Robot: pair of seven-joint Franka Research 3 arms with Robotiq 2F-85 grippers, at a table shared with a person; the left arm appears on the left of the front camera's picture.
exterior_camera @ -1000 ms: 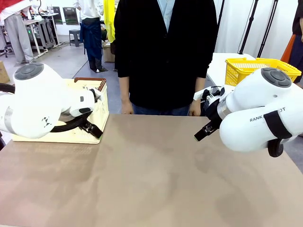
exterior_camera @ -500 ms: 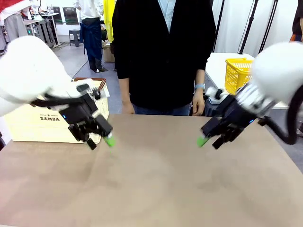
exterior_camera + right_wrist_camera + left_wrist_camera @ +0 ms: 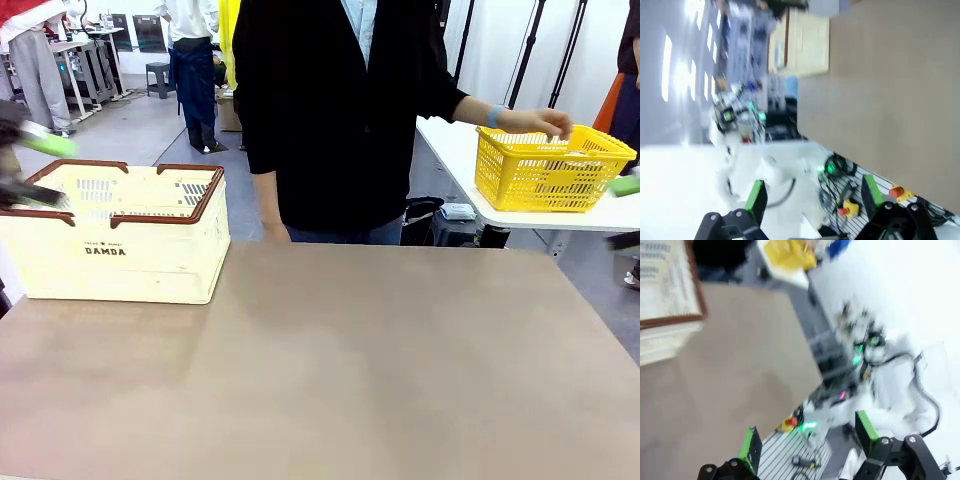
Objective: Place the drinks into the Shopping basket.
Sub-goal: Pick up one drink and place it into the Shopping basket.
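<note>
The Shopping basket [image 3: 120,240] is cream with brown rim handles and "DAMDA" on its front; it stands on the table's far left. No drinks are in view. My left gripper [image 3: 40,170] is blurred at the left edge, just above the basket's left rim, with its jaws apart. In the left wrist view the left gripper [image 3: 809,440] is open and holds nothing, with the basket [image 3: 667,295] at the top left. My right gripper [image 3: 627,213] is at the right edge, off the table. The right wrist view shows the right gripper [image 3: 814,197] open and empty, and the basket [image 3: 805,42] far off.
A person in black stands at the far side and reaches a hand [image 3: 540,122] into a yellow mesh basket [image 3: 545,165] on a white side table at the right. The brown table [image 3: 330,360] is bare in front of me.
Both arms have swung out from over the table to the left and right edges, grippers still open. The person's hand has moved from their side to the yellow basket.
</note>
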